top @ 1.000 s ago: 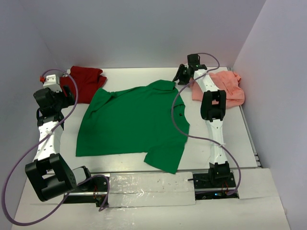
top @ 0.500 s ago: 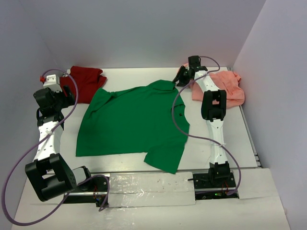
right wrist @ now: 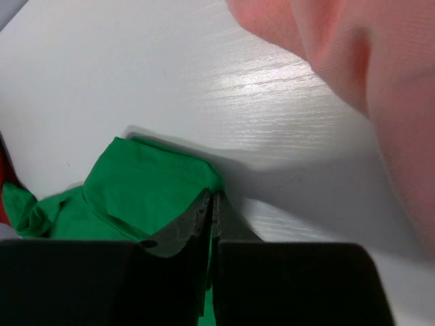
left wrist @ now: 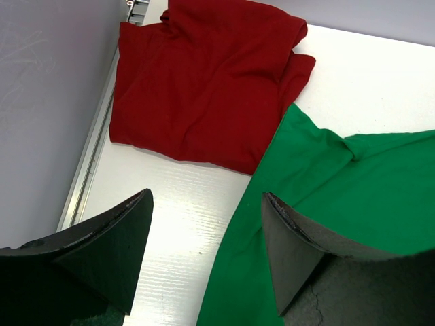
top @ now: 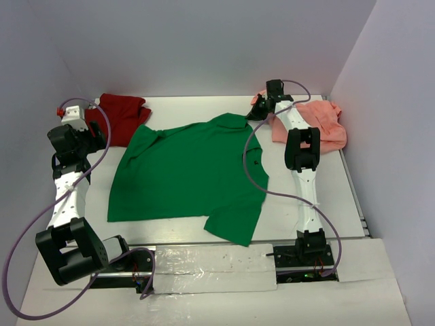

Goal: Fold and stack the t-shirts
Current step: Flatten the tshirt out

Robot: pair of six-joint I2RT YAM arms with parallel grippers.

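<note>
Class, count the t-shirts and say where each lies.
3. The green t-shirt lies spread in the middle, the dark red t-shirt crumpled far left, the salmon pink t-shirt far right, partly behind the right arm. No others show.

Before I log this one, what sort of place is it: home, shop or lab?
Probably a lab test cell. A left arm and right arm are bolted to a white table, plain walls box it in, and a green t-shirt, dark red t-shirt and pink t-shirt lie on it.
</note>
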